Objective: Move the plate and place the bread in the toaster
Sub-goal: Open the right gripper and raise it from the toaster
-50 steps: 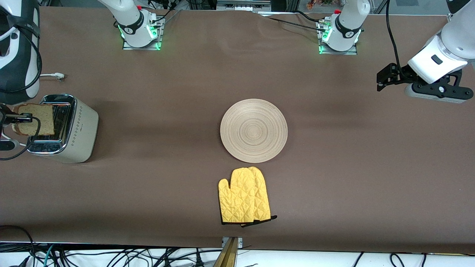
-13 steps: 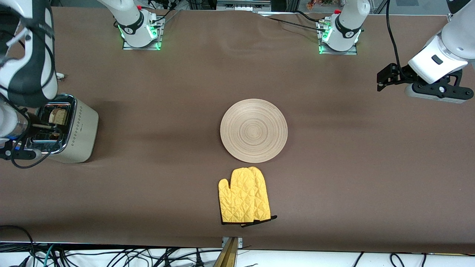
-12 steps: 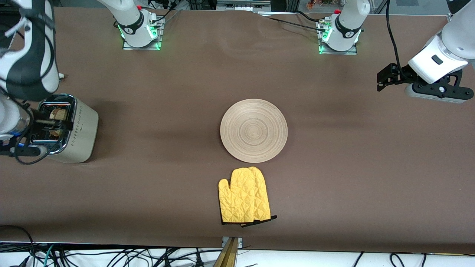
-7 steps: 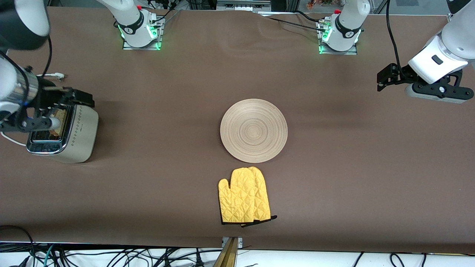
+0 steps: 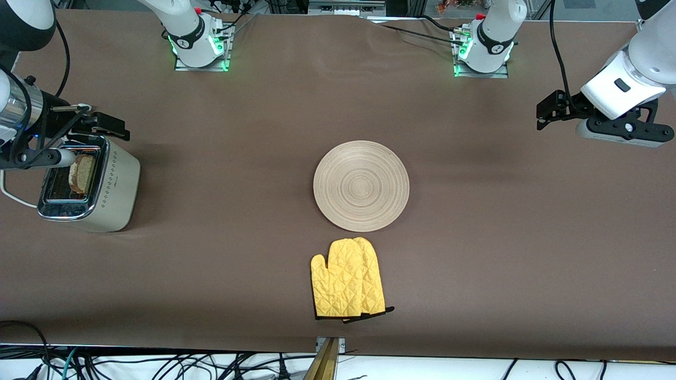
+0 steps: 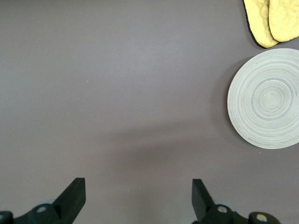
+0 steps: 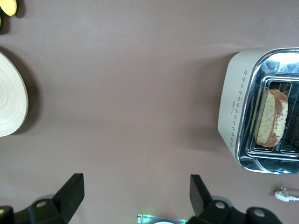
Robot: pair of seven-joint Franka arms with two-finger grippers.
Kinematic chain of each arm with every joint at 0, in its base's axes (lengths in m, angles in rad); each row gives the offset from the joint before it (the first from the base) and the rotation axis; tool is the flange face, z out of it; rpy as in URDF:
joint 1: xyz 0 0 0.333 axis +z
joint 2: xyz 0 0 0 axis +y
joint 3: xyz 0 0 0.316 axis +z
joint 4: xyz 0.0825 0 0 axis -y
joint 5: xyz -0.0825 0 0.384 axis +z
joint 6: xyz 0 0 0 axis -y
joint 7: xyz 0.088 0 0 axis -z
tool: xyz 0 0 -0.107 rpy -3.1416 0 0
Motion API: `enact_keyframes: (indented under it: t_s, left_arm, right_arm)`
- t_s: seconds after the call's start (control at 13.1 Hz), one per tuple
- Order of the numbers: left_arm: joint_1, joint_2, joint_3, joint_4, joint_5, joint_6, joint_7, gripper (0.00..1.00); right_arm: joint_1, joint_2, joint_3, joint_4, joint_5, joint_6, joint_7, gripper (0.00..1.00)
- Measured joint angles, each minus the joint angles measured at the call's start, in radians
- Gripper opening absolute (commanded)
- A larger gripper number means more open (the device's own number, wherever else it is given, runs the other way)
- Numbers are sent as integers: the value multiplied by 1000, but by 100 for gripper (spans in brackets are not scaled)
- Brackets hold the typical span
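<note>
The bread (image 5: 82,172) stood in a slot of the toaster (image 5: 113,184), which sat near the tabletop's (image 5: 475,253) edge at the right arm's end, and the plate (image 5: 361,185) lay flat at the middle of the tabletop, with a pair of yellow oven mitts (image 5: 348,278) just beside it, toward the edge nearest the front camera. The right end effector (image 5: 87,124) hung over the toaster's end nearest the robot bases, its jaws spread wide and holding nothing — the slice was free of them. The left end effector (image 5: 549,108) waited above bare tabletop near the left arm's end, jaws equally wide and empty. Judging by this, the bread step looked done, and whether the plate already sat where it was wanted could not be told. If not, the next move called for a grip on its thin, low rim.
</note>
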Motion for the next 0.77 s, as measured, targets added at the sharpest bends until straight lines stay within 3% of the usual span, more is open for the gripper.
enact_keyframes:
  t_s: [0.23,0.77]
  left_arm:
    - [0,0,0,0,0,0,0,100]
    - [0,0,0,0,0,0,0,100]
  right_arm:
    - [-106,-54,144,-43,-50,25,15,100]
    - [-118,-69,172,-46,-88,28,32,100]
